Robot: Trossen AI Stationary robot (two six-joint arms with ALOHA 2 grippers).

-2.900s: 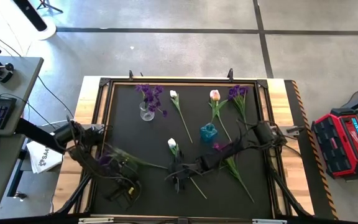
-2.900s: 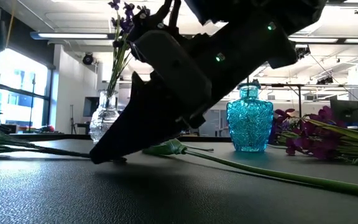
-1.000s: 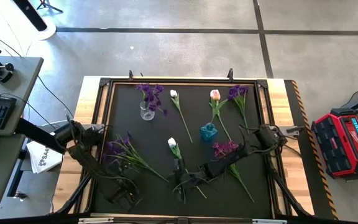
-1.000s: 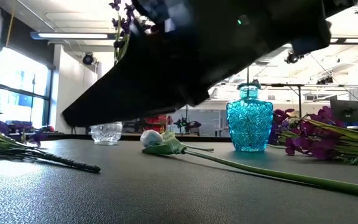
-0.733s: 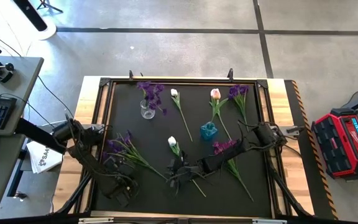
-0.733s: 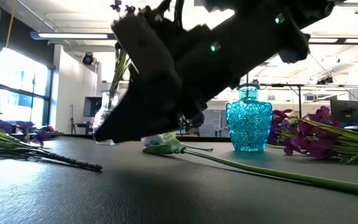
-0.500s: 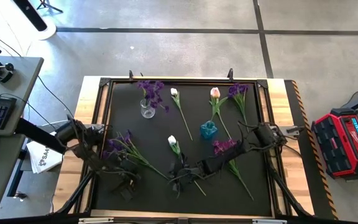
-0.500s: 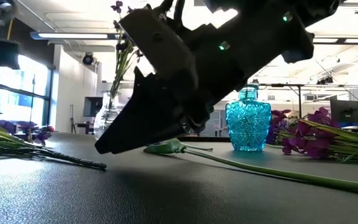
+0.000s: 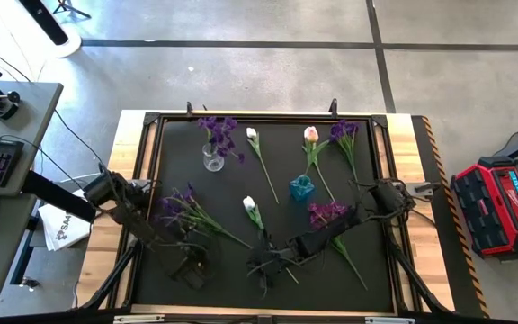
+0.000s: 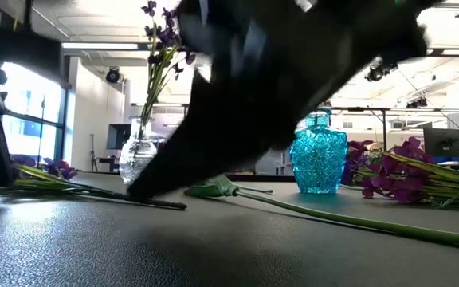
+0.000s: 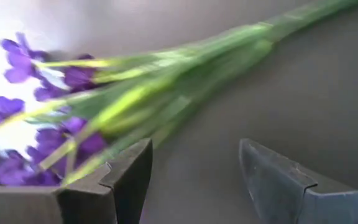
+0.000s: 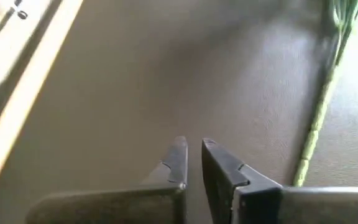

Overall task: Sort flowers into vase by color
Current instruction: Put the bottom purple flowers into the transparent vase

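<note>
A purple sprig (image 9: 180,209) lies on the black mat at the left, its stem running toward the middle. My left gripper (image 9: 196,268) (image 11: 194,168) stands open near it, and the sprig (image 11: 135,93) lies just beyond the fingertips. A white tulip (image 9: 249,205) lies at mid-table. My right gripper (image 9: 261,268) (image 12: 191,155) is slightly open low over the mat beside the tulip's stem (image 12: 316,124), with nothing between its fingers. A clear vase (image 9: 212,160) holds purple flowers. A blue vase (image 9: 301,191) stands with no flowers in it.
At the far side of the mat lie a white tulip (image 9: 252,135), a pink tulip (image 9: 311,137) and a purple sprig (image 9: 344,133). Another purple sprig (image 9: 326,214) lies under my right arm. A wooden frame (image 9: 129,153) borders the mat.
My right gripper has come down from above the mat until its fingertips are low beside the white tulip's stem. My left gripper has moved toward the table's right and far edges. The left purple sprig's stem end has swung a little toward the far edge.
</note>
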